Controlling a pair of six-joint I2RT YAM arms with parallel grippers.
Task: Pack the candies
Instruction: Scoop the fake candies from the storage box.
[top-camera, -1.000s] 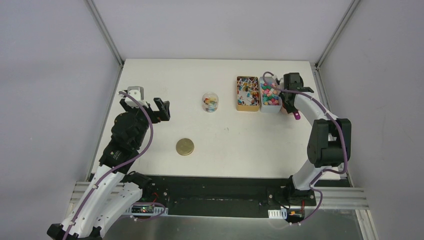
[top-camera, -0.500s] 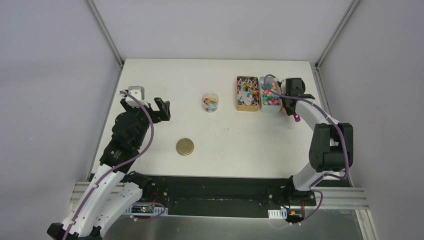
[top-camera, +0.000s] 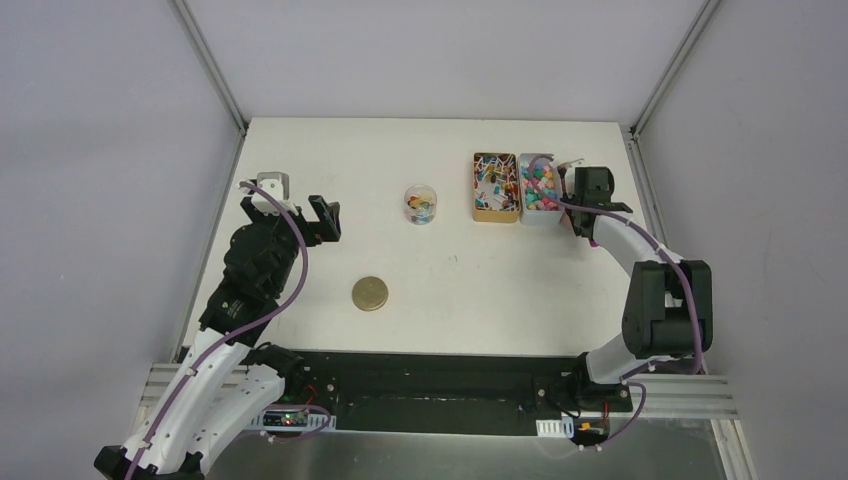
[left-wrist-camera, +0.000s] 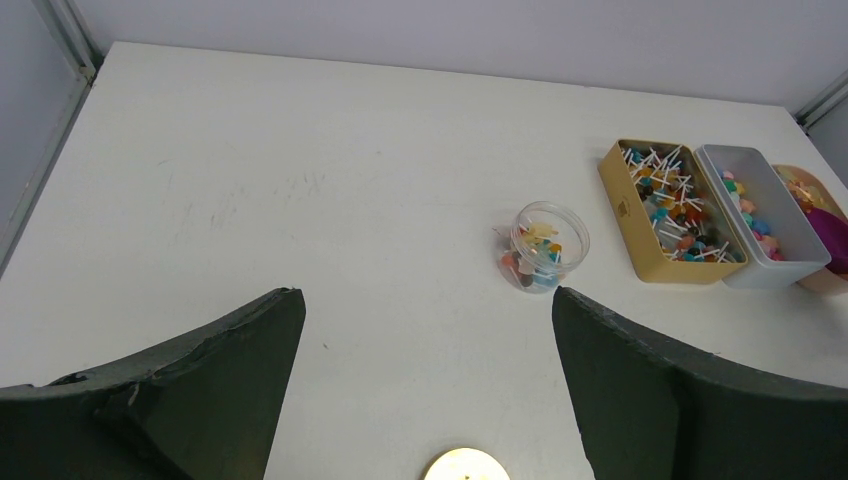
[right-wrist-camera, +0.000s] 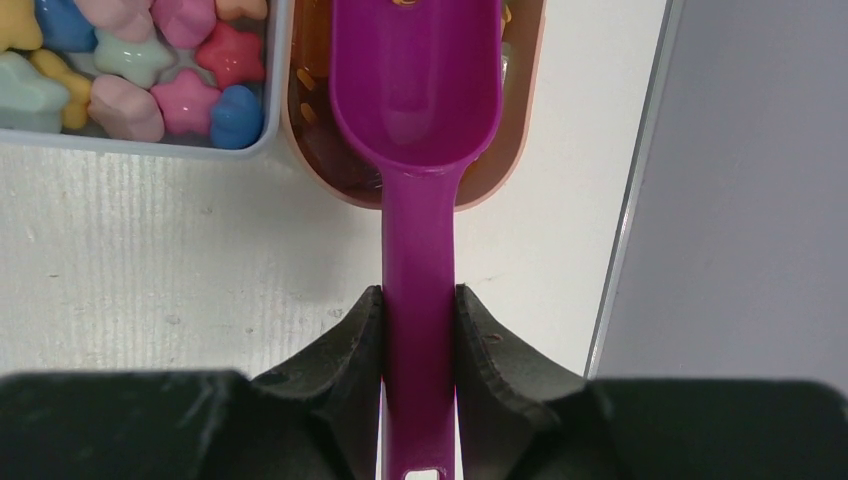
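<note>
Right wrist: right gripper (right-wrist-camera: 418, 300) grasping scoop (right-wrist-camera: 415, 100), bowl at 12 o'clock over tray (right-wrist-camera: 505, 170); likely scooping step; next, dig candies (right-wrist-camera: 309, 113). Left gripper (left-wrist-camera: 425, 300) released.

The magenta scoop (right-wrist-camera: 415, 100) is covering most of the peach tub (right-wrist-camera: 322, 160), and pastel candies (right-wrist-camera: 125, 105) are running off that view's left edge. The left wrist view's bottom edge is cropping the gold lid (left-wrist-camera: 465, 467).

Magenta scoop (right-wrist-camera: 415, 90), pastel candies (right-wrist-camera: 185, 100), gold lid (top-camera: 370, 293)
</note>
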